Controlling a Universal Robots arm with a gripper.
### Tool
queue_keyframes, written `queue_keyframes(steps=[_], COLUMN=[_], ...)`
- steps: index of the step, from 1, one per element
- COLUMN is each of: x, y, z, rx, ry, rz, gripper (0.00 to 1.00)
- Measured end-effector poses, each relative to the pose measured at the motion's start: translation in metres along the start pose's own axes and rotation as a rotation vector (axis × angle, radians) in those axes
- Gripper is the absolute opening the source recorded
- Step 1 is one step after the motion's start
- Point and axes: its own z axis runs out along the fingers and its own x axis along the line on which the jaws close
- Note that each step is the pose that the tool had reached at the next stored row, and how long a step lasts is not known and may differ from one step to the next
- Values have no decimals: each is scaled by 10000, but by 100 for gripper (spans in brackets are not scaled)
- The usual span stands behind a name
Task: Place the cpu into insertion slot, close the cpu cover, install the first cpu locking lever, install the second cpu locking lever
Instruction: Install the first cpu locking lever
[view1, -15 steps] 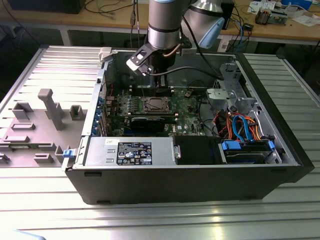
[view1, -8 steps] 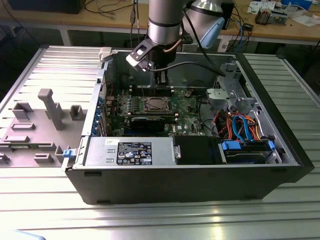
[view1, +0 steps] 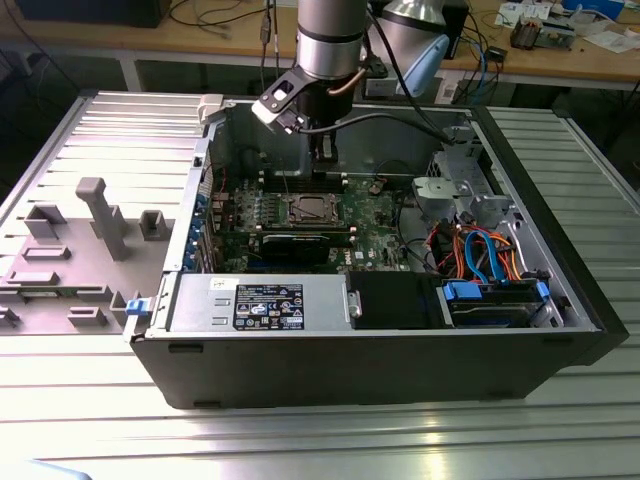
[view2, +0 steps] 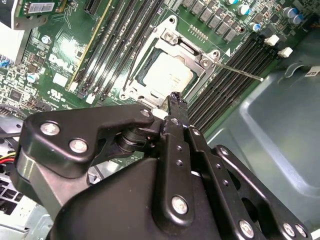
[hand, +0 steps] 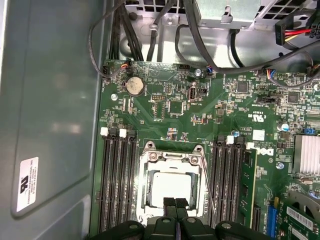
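First wrist view: black gripper (hand: 175, 202), closed up tight and empty, hangs over one edge of the silvery-rimmed square insertion slot (hand: 172, 148). Dull silver-grey square cpu (hand: 170, 184) lies seated inside, thin silvery frame cpu cover (hand: 145, 175) down around it. Thin wire locking lever (hand: 207, 182) runs along the slot's side, just beside the gripper, seemingly unlatched. Black memory slots (hand: 117, 180) on the green motherboard (hand: 200, 115) flank it closely.

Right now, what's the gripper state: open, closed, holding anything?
Gripper: jaws closed together with nothing held between them, tips near the edge of the cpu cover.
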Motion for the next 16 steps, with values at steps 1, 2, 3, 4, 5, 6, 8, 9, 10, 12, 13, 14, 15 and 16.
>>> queue_keyframes(steps=[1, 2, 3, 4, 5, 6, 8, 9, 10, 12, 13, 14, 15, 16], x=[0, 0, 0, 0, 0, 0, 0, 0, 0, 0, -1, 0, 0, 0], y=[0, 0, 0, 0, 0, 0, 0, 0, 0, 0, 0, 0, 0, 0], z=[0, 0, -1, -1, -1, -1, -1, -2, -2, -2, -2, -1, -1, -1], rx=[0, 0, 1, 1, 1, 1, 2, 3, 4, 10, 12, 13, 15, 17], ry=[0, 0, -1, -2, -2, -2, -3, -5, -7, -23, -29, -31, -33, -34], rz=[0, 0, 0, 0, 0, -2, -48, -107, -182, -543, -742, -882, -1028, -1190], gripper=[11, 11, 11, 11, 11, 11, 11, 11, 11, 11, 11, 11, 11, 11])
